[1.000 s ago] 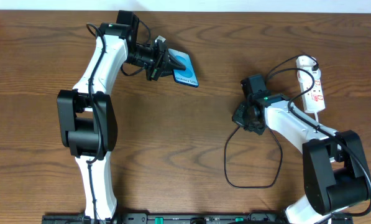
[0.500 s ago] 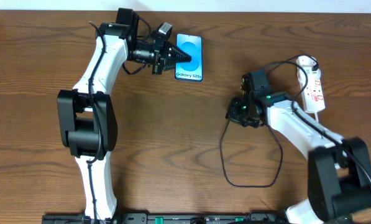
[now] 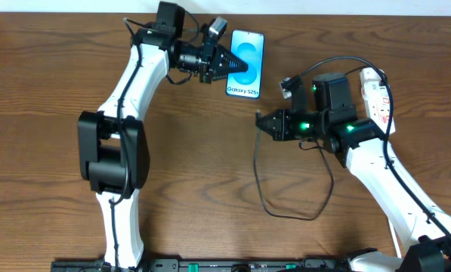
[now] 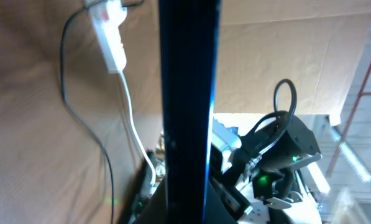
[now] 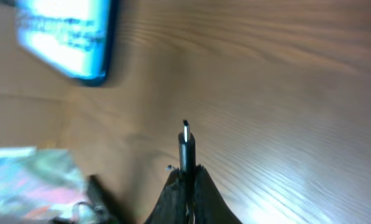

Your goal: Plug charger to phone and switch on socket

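My left gripper [image 3: 236, 65] is shut on the phone [image 3: 245, 62], holding it above the table near the back edge, blue screen up, its lower end toward the right arm. In the left wrist view the phone [image 4: 186, 93] shows edge-on as a dark bar between my fingers. My right gripper [image 3: 263, 121] is shut on the charger connector [image 5: 186, 144], whose tip sticks out of the fingers [image 5: 186, 173] and points to the back, just below the phone [image 5: 64, 38]. The black cable [image 3: 285, 208] loops on the table. The white socket [image 3: 378, 102] lies at the far right.
The left arm [image 3: 134, 83] reaches across the back of the wooden table. The right arm [image 3: 376, 166] stretches from the front right. The socket's white cord [image 4: 132, 118] and the black cable run over the table by it.
My left gripper has carried the phone to the right and turned it nearly upright. My right gripper has swung left and up with the connector, dragging the cable loop along, closing toward the phone's lower end.
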